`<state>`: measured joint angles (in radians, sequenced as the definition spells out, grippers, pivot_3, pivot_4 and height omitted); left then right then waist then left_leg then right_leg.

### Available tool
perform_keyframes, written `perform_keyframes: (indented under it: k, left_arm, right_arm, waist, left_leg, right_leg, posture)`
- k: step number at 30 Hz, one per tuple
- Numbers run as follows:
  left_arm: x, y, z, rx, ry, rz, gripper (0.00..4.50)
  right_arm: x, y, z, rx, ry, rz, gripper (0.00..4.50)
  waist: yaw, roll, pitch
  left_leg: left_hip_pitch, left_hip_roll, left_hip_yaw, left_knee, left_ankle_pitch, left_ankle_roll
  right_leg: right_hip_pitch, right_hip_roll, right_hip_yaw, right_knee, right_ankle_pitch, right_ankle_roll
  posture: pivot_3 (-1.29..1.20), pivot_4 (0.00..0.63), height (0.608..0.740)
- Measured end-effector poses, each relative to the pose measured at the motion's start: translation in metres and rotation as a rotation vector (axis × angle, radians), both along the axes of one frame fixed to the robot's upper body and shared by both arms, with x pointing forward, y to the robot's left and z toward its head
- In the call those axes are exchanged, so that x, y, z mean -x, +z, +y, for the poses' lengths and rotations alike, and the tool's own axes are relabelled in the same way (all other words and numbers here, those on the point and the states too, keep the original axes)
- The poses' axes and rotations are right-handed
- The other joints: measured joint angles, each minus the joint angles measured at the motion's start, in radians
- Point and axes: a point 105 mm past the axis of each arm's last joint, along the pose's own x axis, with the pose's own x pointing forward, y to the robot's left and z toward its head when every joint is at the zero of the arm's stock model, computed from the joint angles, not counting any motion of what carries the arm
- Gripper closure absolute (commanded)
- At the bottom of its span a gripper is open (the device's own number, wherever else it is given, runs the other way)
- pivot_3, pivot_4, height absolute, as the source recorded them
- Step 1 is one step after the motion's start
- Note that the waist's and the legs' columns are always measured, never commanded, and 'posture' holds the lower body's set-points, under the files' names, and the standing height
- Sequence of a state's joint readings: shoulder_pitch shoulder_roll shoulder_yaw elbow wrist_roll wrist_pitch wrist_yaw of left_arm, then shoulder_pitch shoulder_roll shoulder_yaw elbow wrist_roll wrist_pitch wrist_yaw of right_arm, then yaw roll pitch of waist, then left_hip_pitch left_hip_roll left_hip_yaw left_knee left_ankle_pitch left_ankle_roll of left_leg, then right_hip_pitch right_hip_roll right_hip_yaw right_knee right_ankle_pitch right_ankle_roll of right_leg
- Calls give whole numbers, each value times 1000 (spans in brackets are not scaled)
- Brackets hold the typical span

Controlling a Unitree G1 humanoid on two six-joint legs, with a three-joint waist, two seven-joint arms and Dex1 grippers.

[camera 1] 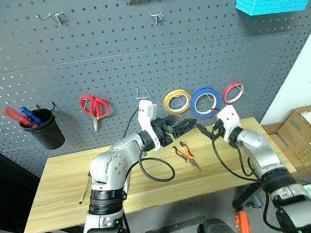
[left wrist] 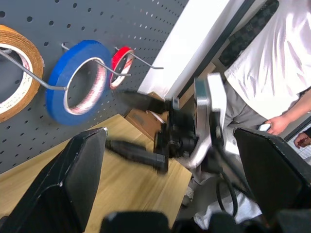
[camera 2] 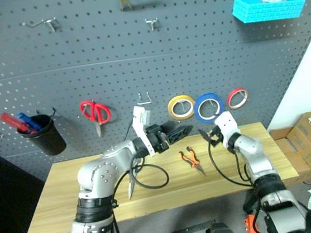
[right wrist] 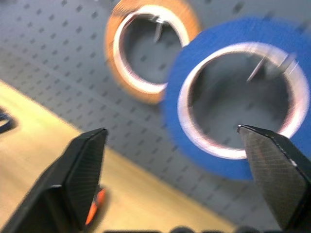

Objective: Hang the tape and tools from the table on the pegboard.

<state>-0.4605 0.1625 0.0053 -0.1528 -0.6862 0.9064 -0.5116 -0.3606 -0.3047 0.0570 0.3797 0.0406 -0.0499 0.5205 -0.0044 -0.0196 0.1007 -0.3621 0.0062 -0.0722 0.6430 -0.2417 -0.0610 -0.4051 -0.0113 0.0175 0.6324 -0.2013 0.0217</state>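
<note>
Right gripper [camera 1: 215,130], mid-frame, is hanging open just below the blue tape [camera 1: 205,101], now hooked on the pegboard [camera 1: 109,54]. Left gripper [camera 1: 186,125] is open too; pliers [camera 1: 185,155] probably next.

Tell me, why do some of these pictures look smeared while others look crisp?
Right wrist view: the blue tape and yellow roll look soft and streaked, like motion blur. Left wrist view: the right gripper is smeared, while the pegboard hooks stay sharp. Left eye view: crisp and evenly lit, with the pliers casting only a faint shadow on the table.
</note>
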Motion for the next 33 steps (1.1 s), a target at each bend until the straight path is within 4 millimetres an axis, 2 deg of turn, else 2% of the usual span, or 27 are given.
perform_keyframes:
  k: [5,9,13,17,23,27,33]
  left_arm:
    - [10,-22,10,-30,45,69,0]
    - [25,-42,18,-62,91,135,0]
    - [39,-65,30,-105,156,211,0]
    - [45,-87,47,-144,253,286,0]
    - [51,-100,65,-173,355,341,0]
    - [56,-105,68,-173,355,350,0]
    - [59,-104,62,-171,307,343,0]
  right_arm:
    - [29,-23,-6,20,-53,138,42]
    - [33,-24,-4,41,-76,228,42]
    - [26,-18,16,39,-59,296,42]
    - [6,-7,51,5,-37,345,42]
    - [-1,-26,67,15,-75,510,42]
    - [0,-44,64,76,-89,588,42]
    - [1,-67,53,167,-116,651,42]
  waist:
    - [2,1,-3]
    - [0,1,-2]
    - [1,0,7]
    - [0,0,37]
    - [17,-2,85]
    - [27,-3,104]
    - [28,-1,137]
  left_leg:
    - [0,0,0,1,0,0]
    - [1,2,1,1,0,0]
    - [2,3,-1,1,0,1]
    - [3,5,-2,2,0,1]
    - [-5,3,-3,0,-1,3]
    - [-18,3,-3,1,-4,8]
    - [-19,4,-5,0,-5,10]
  right_leg:
    - [0,0,0,0,-3,-5]
    - [0,1,1,1,-4,-6]
    - [-1,4,0,2,-4,-7]
    - [-1,4,-1,3,-4,-7]
    - [-5,4,0,3,-6,-9]
    - [-18,4,-1,6,-6,-6]
    - [-21,3,-3,11,-11,-8]
  posture:
    - [103,30,740]
    - [107,71,740]
    - [119,120,740]
    - [144,180,740]
    - [184,242,740]
    - [187,267,740]
    - [182,282,740]
